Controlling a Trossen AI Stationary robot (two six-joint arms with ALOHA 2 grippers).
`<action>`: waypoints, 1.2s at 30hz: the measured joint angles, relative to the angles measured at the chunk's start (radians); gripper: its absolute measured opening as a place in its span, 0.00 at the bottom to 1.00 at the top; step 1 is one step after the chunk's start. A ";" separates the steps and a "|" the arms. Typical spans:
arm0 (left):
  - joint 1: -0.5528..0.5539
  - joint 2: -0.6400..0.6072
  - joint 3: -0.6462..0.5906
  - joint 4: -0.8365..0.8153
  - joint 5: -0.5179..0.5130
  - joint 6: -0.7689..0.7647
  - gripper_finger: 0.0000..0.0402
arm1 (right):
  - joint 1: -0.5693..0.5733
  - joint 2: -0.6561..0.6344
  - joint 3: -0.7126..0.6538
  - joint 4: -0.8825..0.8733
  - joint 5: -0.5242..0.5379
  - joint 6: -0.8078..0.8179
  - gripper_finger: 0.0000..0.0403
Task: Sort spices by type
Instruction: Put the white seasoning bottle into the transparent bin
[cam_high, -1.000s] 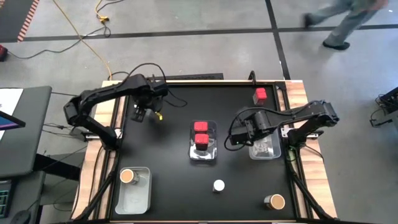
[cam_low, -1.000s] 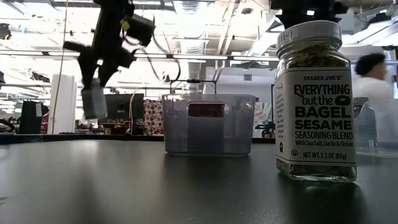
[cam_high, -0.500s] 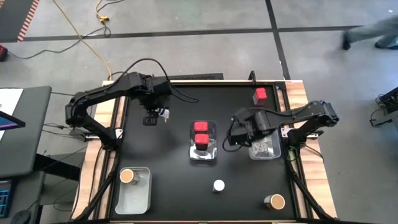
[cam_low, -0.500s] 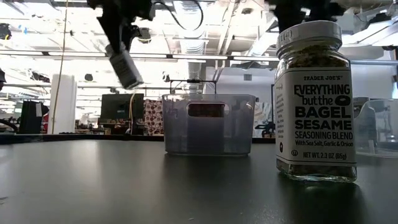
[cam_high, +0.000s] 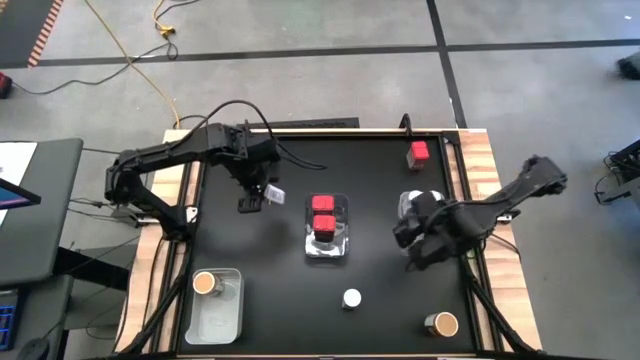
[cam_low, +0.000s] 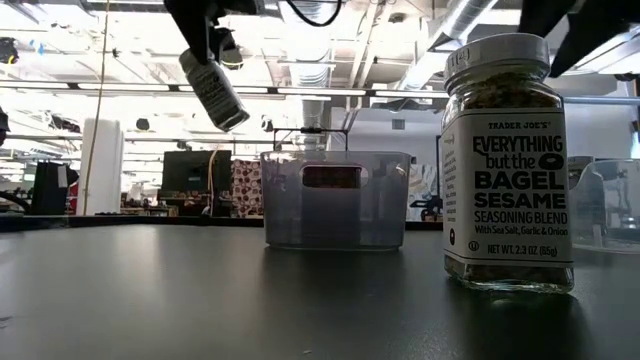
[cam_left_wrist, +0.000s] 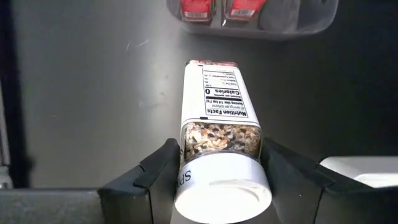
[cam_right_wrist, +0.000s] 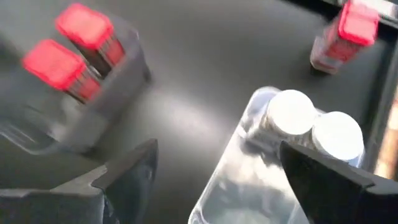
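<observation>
My left gripper (cam_high: 260, 196) is shut on a white-lidded spice jar (cam_left_wrist: 219, 112), held in the air over the table's left half; the low view shows the jar (cam_low: 215, 90) tilted. My right gripper (cam_right_wrist: 217, 180) is open and empty, near the right clear bin (cam_right_wrist: 249, 186) that holds two white-lidded jars (cam_right_wrist: 289, 112). Two red square-topped containers (cam_high: 323, 212) stand in the middle bin (cam_high: 327, 246). A third red one (cam_high: 418, 153) stands at the far right. A white-lidded jar (cam_high: 351, 298) stands near the front edge; it fills the low view (cam_low: 508, 160). My left gripper pinches the jar between its two fingers (cam_left_wrist: 163, 177), on the clear body just under the white lid (cam_left_wrist: 186, 152). The fingers lie across the jar. The jar is lifted clear of the table and tilted, lid end by the gripper and base slanting downward.
A clear bin (cam_high: 218, 318) at the front left holds a brown-topped jar (cam_high: 205, 283). Another brown-topped jar (cam_high: 440, 324) stands at the front right corner. Wooden rails edge the black table (cam_high: 280, 270).
My left gripper has carried the white-lidded jar up and toward the table's right, nearer the middle bin; the jar hung upright before and is now tipped. My right gripper has drawn from the right bin's left side toward the near edge, its arm swinging out to the right.
</observation>
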 joint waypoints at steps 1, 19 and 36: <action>-0.005 0.000 0.000 0.010 0.000 -0.026 0.50 | 0.006 -0.051 -0.033 0.035 0.029 -0.017 0.90; -0.113 0.032 -0.001 0.554 0.030 -0.333 0.50 | -0.291 -0.572 -0.571 1.285 -0.214 -1.287 0.90; -0.202 0.246 -0.001 0.851 0.046 -0.456 0.50 | -0.330 -0.285 -0.369 1.127 -0.432 -1.466 0.90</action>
